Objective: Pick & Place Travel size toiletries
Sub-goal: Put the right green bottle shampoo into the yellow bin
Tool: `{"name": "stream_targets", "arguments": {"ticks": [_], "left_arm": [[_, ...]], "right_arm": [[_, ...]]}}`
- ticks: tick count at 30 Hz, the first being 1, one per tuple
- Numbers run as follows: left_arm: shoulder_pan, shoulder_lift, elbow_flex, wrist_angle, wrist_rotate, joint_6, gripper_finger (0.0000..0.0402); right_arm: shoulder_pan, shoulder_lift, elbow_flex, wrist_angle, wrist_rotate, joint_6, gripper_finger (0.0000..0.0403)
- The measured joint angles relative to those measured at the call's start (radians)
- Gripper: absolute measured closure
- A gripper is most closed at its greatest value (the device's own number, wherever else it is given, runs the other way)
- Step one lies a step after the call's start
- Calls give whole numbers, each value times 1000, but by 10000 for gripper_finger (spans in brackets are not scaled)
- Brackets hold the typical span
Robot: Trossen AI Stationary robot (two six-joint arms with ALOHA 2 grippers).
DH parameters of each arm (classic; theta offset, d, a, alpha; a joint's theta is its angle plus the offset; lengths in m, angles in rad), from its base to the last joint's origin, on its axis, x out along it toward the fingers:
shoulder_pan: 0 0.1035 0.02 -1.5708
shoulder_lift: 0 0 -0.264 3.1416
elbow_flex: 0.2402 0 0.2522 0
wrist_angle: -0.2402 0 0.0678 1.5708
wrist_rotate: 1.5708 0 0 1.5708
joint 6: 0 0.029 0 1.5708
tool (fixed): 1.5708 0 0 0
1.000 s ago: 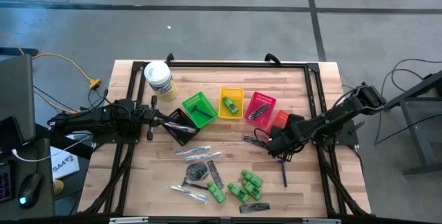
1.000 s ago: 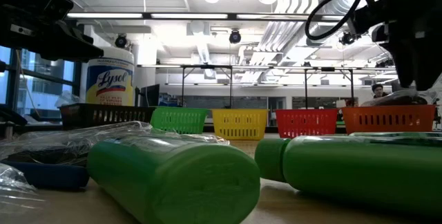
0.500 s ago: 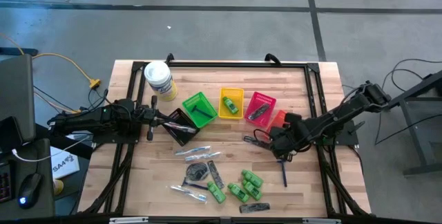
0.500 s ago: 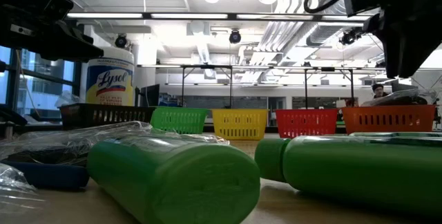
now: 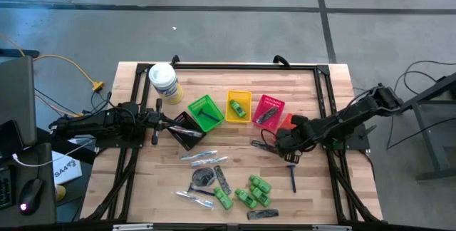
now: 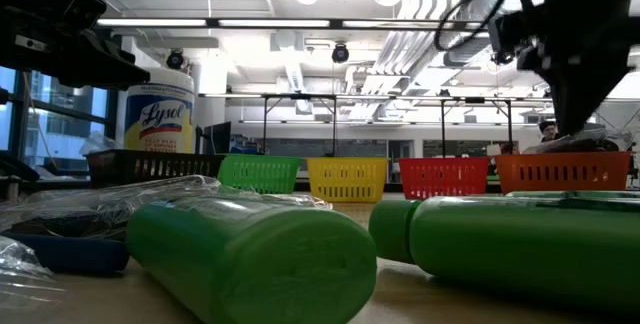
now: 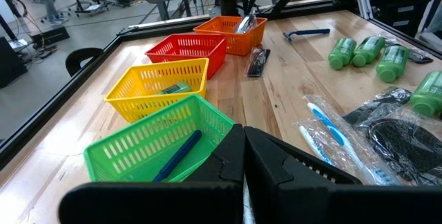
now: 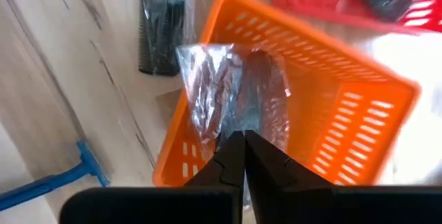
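Observation:
Travel size toiletries lie on the near half of the table: green mini bottles (image 5: pixel 251 190), a blue razor (image 5: pixel 293 178), clear-wrapped sticks (image 5: pixel 200 155) and a dark comb (image 5: pixel 261 145). A clear-wrapped dark packet (image 8: pixel 238 99) lies in the orange basket (image 5: pixel 288 120), sticking up over its rim (image 6: pixel 582 142). My right gripper (image 8: pixel 238 140) is shut and points down right above this packet. My left gripper (image 7: pixel 243 144) is shut and waits by the black basket (image 5: pixel 187 131) at the left. My right gripper has its shut fingertips (image 8: pixel 231 148) at the near edge of the packet's clear wrap (image 8: pixel 207 117), coming from above. I cannot tell whether they touch or pinch the wrap. The packet rests on the orange basket.
Green (image 5: pixel 205 113), yellow (image 5: pixel 239 106) and red (image 5: pixel 268 110) baskets stand in a row across the middle, each with an item inside. A white tub (image 5: pixel 163 81) with a yellow label stands far left. A black frame runs around the table's edges.
My right gripper has shifted slightly toward the far edge over the orange basket, tipped steeper and come down toward the packet, and its fingers have shut. The packet has stayed on the basket.

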Motion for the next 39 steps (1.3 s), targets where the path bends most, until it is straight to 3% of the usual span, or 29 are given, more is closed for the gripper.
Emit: {"name": "stream_targets", "arguments": {"ticks": [15, 29, 39], "left_arm": [[0, 0, 0, 0, 0, 0, 402], [0, 0, 0, 0, 0, 0, 402], [0, 0, 0, 0, 0, 0, 402]], "right_arm": [[-79, 0, -182, 210, -160, -45, 400], [-64, -51, -115, 198, -51, -76, 400], [-164, 8, -116, 55, -60, 30, 400]]}}
